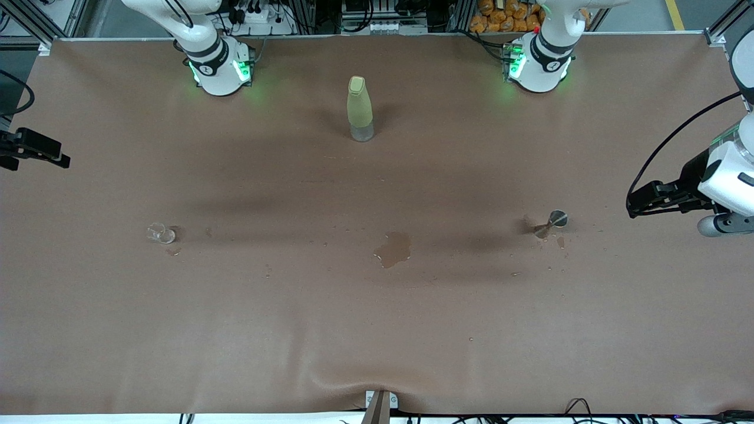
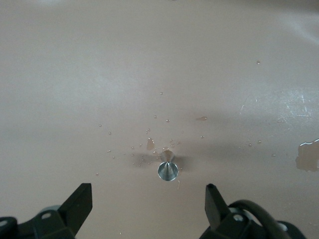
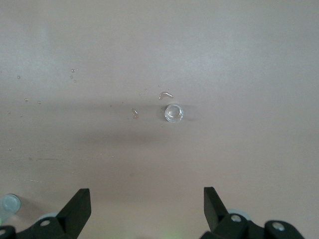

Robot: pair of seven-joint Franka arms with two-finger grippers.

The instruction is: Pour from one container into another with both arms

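my left gripper (image 2: pixel 149 201) hangs spread wide and empty over the table's (image 1: pixel 294 330) left-arm end, its arm reaching in from that edge. the steel jigger (image 2: pixel 167 169) sits on the bare brown top under it, droplets around, open room on all sides. my right gripper (image 3: pixel 147 206) is spread too, empty, over the right-arm end, above the little glass cup (image 3: pixel 174 113), which is standing upright. between them lie a puddle (image 1: pixel 393 248) and, nearer the bases, a tall pale bottle (image 1: pixel 359 108).
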